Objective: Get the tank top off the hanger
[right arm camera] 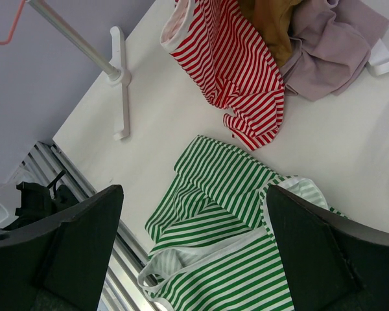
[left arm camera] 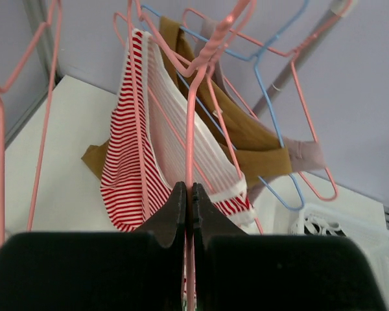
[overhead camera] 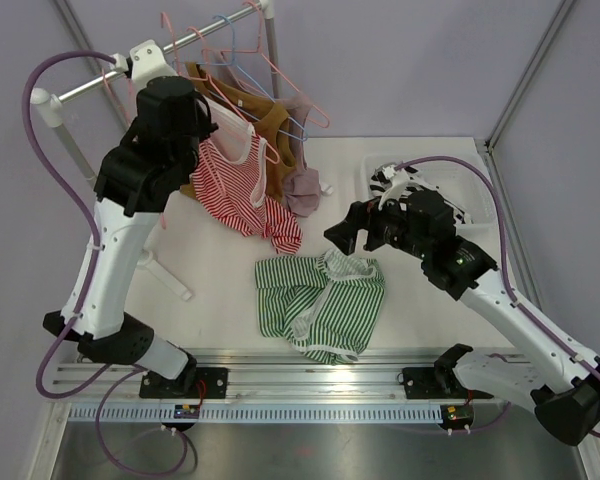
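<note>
My left gripper (left arm camera: 188, 206) is pressed together on the wire of a pink metal hanger (left arm camera: 196, 97). That hanger is empty; the red-and-white striped tank top (overhead camera: 230, 182) is on another one, hanging from the white rack rail (overhead camera: 90, 88) at the table's far left. My right gripper (right arm camera: 194, 201) is spread wide above a green-and-white striped tank top (overhead camera: 320, 305) lying on the white tabletop (overhead camera: 430, 330), with lavender walls (overhead camera: 410, 60) behind.

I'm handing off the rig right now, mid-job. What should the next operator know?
Left gripper: shut on a pink hanger up at the rack, apparently an empty one.
Right gripper: open, holding nothing, hovering over the green striped top.
Green striped top: lying loose on the table, off any hanger.
Red striped tank top: still hung, hem on the table.
Left to do: slip its straps off, probably with the right arm.
</note>
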### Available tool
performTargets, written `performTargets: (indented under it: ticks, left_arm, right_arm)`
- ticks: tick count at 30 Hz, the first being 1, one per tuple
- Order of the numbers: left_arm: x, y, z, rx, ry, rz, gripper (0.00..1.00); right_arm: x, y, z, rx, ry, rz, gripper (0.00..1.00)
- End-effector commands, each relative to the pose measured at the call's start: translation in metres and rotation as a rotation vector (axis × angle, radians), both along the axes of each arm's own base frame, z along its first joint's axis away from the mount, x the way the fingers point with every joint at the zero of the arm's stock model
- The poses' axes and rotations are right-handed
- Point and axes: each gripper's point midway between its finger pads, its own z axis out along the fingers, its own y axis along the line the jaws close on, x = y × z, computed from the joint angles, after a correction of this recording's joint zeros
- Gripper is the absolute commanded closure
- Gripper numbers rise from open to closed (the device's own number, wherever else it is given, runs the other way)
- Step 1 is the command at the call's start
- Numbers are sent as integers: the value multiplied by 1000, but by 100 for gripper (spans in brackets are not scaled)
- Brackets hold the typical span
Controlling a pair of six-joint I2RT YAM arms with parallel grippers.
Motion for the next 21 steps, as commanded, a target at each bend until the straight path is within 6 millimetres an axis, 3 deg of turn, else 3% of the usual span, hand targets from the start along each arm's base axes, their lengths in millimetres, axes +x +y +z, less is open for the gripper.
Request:
performTargets:
  ticks: [1,3,6,9,10,16,21]
  left_arm:
    - [13,17,28,-84,-63,5,100]
    - [23,32,33,-94,-69,32,100]
    - [44,42,25,-95,-46,42,100]
    - [57,54,12,-102,-12,55,100]
    - [62,61,-3,-95,25,70,100]
    - [61,81,-36,-102,69,98,100]
    - [38,95,-54,-106,84,128,100]
  right_arm:
    - [-9,1,15,32,-32,27,1]
    - [-11,2,14,28,-22,42,1]
    - [-12,5,11,28,-16,55,1]
    - [-13,7,7,28,-3,69,1]
    - [-13,7,4,26,1,70,1]
    - [-14,14,-5,31,24,105,1]
    - [-13,19,-8,36,35,121,1]
